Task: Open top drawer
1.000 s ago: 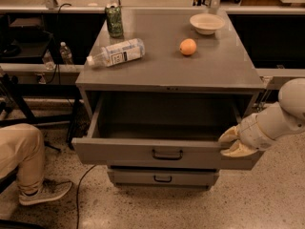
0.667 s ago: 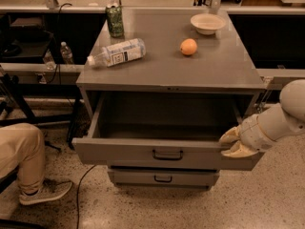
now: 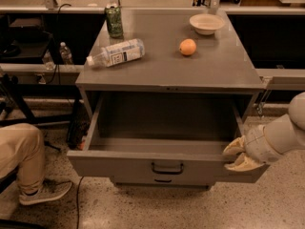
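Observation:
The top drawer is a wide grey metal drawer with a black bracket handle at the centre of its front. It stands pulled far out of the grey cabinet, and its deep box is empty. My gripper is at the right end of the drawer front. One cream finger sits inside the rim and the other lies over the front face, so it is closed on the front panel. My pale arm comes in from the right.
On the cabinet top lie a plastic bottle, a green can, an orange and a white bowl. A lower drawer handle peeks out below. A person's leg and shoe are at the left.
The top drawer has slid further out towards the camera, and my gripper has moved with its right end. It now covers most of the lower drawer front.

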Available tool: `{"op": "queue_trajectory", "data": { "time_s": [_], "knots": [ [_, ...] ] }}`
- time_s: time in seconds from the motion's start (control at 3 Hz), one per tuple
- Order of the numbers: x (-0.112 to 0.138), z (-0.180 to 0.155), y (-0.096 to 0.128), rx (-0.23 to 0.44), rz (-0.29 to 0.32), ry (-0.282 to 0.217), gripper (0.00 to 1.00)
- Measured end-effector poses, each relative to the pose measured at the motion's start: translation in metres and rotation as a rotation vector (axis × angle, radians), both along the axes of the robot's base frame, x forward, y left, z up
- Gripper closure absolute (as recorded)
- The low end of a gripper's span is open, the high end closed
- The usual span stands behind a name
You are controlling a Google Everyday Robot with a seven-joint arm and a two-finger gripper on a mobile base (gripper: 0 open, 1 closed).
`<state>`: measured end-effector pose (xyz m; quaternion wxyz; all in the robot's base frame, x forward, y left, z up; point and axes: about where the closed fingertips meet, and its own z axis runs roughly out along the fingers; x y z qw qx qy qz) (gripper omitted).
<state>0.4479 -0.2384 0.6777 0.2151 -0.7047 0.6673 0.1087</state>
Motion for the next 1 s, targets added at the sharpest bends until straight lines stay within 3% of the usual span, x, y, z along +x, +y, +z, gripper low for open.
{"op": "queue_trajectory", "data": {
  "time_s": [1.0],
  "knots": [
    [-0.0001,0.0011,0.0000,0.000,0.000,0.000,1.00]
  ]
}}
